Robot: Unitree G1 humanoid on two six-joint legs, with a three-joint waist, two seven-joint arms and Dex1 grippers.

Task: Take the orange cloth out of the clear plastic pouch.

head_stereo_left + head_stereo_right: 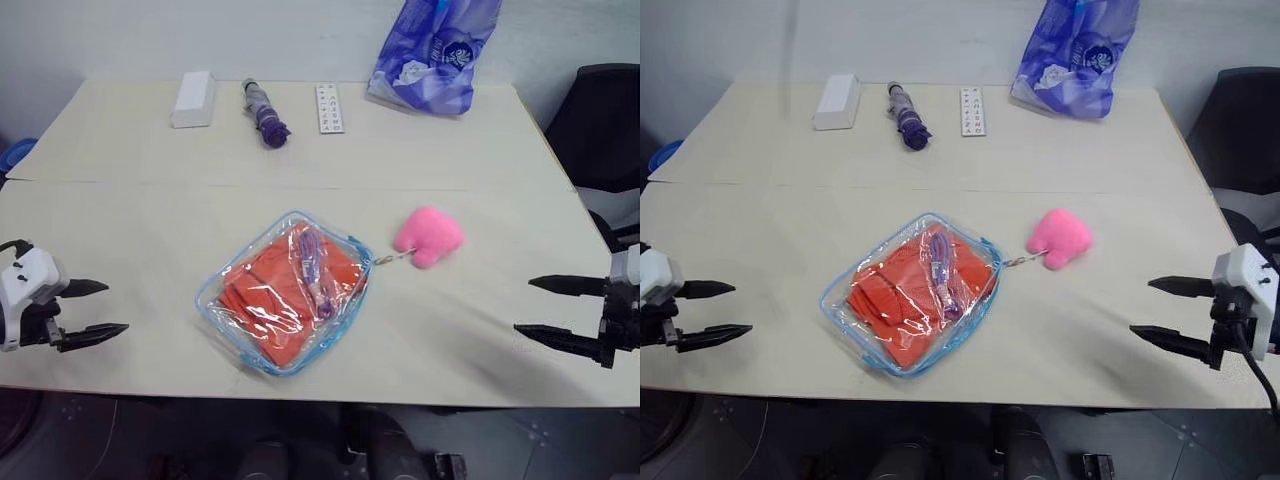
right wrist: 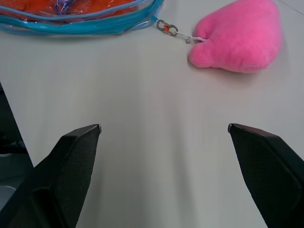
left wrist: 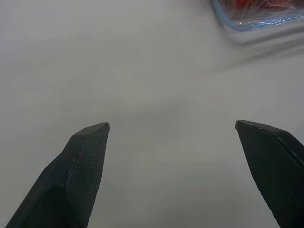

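The clear plastic pouch [image 1: 284, 292] lies flat on the pale surface [image 1: 150, 230], near its front edge and about in the middle between the two arms. Its light blue edging goes all around it, and it is turned a little, so one corner points toward the front edge. The orange cloth [image 1: 270, 295] is inside the pouch, folded, and it fills most of it. On top of the cloth, also seen through the plastic, there is a small clear packet with a purple cord [image 1: 316, 268]. From the right corner of the pouch a short chain goes to a pink fluffy charm [image 1: 430, 237], which rests on the surface just beside the pouch. The left claw [image 1: 96, 309] is at the left side of the surface, well apart from the pouch; its two black fingers are spread wide and there is nothing between them. The right claw [image 1: 1160, 311] is at the right side, also well apart from the pouch and from the charm, with its fingers wide apart and holding nothing. At the far side of the surface there are a white box [image 1: 194, 99], a folded purple umbrella [image 1: 265, 113], a flat white strip printed with black letters and signs and a blue-purple printed plastic bag [image 1: 432, 52].
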